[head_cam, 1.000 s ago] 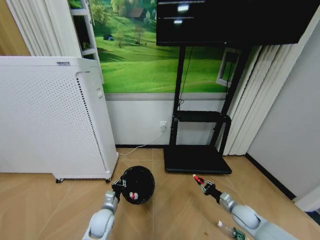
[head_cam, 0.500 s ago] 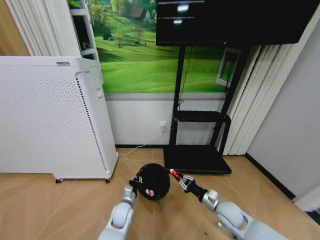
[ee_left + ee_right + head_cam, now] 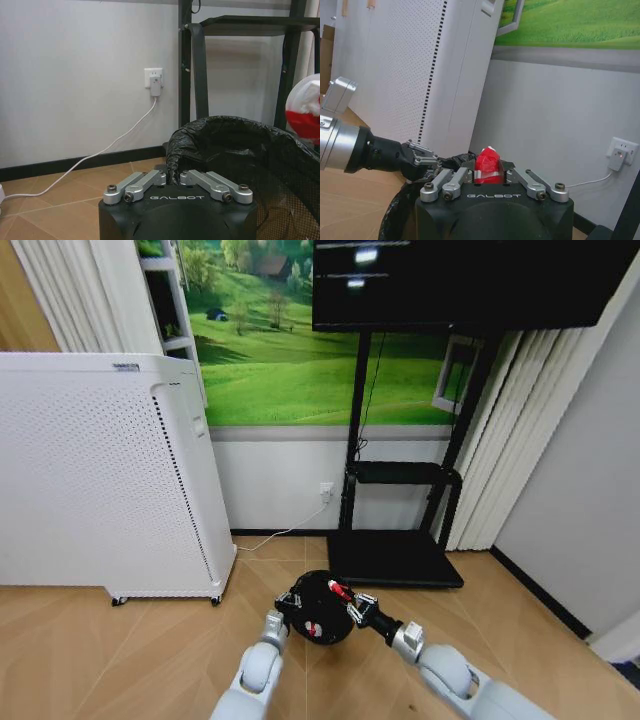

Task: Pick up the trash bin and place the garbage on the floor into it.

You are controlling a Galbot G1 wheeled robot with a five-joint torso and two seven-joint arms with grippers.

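1. Head view is showing the trash bin [image 3: 318, 608] being held up off the wooden floor [image 3: 100, 640] in front of the robot, its black-lined mouth tilted toward the camera, with one red-and-white scrap [image 3: 314, 629] already lying inside.
2. The left gripper [image 3: 288, 602] is gripping the bin at its rim; in the left wrist view its fingers [image 3: 145, 181] are closing together on the bag-lined edge [image 3: 220, 125], so the hold looks secure.
3. The right gripper [image 3: 347, 600] is reaching over the bin's mouth from the robot's right side, its fingers pinched together on a second red-and-white lump of garbage [image 3: 339, 591]. The right wrist view is showing that lump [image 3: 488, 164] sitting upright between the finger pads, with the bin's rim [image 3: 455, 161] just beyond and below it.
4. Judging from this, the step in hand is dropping the lump in. Doing it well probably means bringing the lump fully over the opening rather than over the rim, keeping the bin steady and its mouth tipped upward enough that the piece inside is not rolling out, and letting go only once the fingers are clear of the bag.
5. Farther out, the white perforated appliance [image 3: 100, 480] is standing well apart on the robot's left, and the black TV stand [image 3: 395, 560] is standing behind the bin against the wall.
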